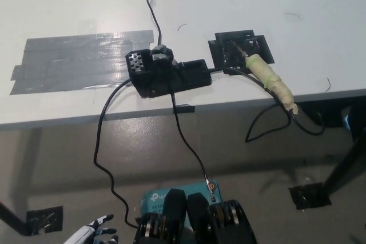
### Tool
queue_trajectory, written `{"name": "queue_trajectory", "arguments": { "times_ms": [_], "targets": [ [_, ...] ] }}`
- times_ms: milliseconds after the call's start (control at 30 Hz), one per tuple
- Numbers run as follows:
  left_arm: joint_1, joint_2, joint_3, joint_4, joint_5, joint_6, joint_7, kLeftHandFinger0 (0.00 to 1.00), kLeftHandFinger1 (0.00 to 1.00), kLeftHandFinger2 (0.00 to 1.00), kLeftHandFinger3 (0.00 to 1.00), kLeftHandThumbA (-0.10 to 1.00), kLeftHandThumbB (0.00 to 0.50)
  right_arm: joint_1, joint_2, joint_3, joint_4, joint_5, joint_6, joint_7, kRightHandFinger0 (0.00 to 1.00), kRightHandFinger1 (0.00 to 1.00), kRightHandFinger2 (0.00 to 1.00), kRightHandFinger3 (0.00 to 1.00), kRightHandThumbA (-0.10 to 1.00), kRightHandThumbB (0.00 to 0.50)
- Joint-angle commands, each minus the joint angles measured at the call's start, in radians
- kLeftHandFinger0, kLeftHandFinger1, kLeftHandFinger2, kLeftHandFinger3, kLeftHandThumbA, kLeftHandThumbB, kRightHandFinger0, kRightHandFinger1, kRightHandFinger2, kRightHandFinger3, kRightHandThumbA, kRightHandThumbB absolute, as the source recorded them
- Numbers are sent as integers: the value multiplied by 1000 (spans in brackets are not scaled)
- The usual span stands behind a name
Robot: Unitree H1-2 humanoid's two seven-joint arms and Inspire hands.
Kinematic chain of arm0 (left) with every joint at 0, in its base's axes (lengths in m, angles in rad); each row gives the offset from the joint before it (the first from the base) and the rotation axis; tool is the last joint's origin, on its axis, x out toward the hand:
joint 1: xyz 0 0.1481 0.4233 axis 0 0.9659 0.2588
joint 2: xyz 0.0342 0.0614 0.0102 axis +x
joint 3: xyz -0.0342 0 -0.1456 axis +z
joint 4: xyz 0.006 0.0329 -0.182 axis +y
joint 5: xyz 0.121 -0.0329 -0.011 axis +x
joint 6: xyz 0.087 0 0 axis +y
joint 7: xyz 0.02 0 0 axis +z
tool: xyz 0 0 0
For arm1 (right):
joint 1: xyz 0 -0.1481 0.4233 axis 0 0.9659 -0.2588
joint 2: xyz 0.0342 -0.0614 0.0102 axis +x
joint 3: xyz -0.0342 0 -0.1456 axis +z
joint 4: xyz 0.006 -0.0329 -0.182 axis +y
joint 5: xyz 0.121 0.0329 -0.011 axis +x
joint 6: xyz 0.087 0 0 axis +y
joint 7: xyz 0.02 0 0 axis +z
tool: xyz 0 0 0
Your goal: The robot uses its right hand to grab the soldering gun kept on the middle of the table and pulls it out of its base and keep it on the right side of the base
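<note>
Nearest the camera, at the lower left corner, the white left robot hand [91,231] rests low over the floor, well short of the table, its fingers [103,220] spread apart and holding nothing; the right robot hand is out of view. From there a black cable [98,141] loops up off the floor to the table [68,4] edge and runs into the black base [167,74], which sits near the front edge at about the middle of the white top. A second thin cable [189,147] drops from the front of the base toward the floor. Just to the right of the base lies the soldering gun [271,82], out of its holder, its pale wrapped handle (light green and cream) slanting toward the table edge with the rear end overhanging it, and its tip resting on a patch of black tape [226,50] stuck to the table beside the base. Its cord [269,124] hangs below the edge in a loop. To the left of the base, touching its far left corner, a broad strip of grey tape [74,61] is stuck flat on the top. Beyond the base a thin black wire [154,15] trails away across the table
</note>
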Motion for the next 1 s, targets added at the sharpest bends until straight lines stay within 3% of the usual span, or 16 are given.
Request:
{"name": "queue_trajectory", "arguments": {
  "times_ms": [0,100,200,400,867,967],
  "targets": [
    [10,21,2,-42,-6,5,-14,673,773,928,1000,452,207,15,-68,40,-1,-32,-68,-51,1000,1000,1000,1000,355,118],
    [7,28,-7,-40,2,0,-19,693,787,941,1000,467,199,18,-95,67,2,-42,-52,-54,1000,1000,1000,1000,382,135],
    [20,33,-15,-47,10,-2,-18,671,761,910,1000,484,196,33,-109,84,-8,-43,-44,-62,1000,1000,1000,1000,326,140],
    [17,31,-7,-45,1,3,-19,666,768,925,1000,461,198,30,-146,124,-26,-42,-6,-51,1000,1000,1000,1000,267,115],
    [26,30,-8,-39,5,13,-32,671,774,930,1000,479,205,36,-193,179,-41,-28,60,-26,1000,1000,1000,1000,333,89],
    [27,31,-9,-38,5,13,-35,659,771,921,1000,477,209,38,-202,187,-46,-23,78,-20,958,1000,1000,1000,343,79]
  ]
}}
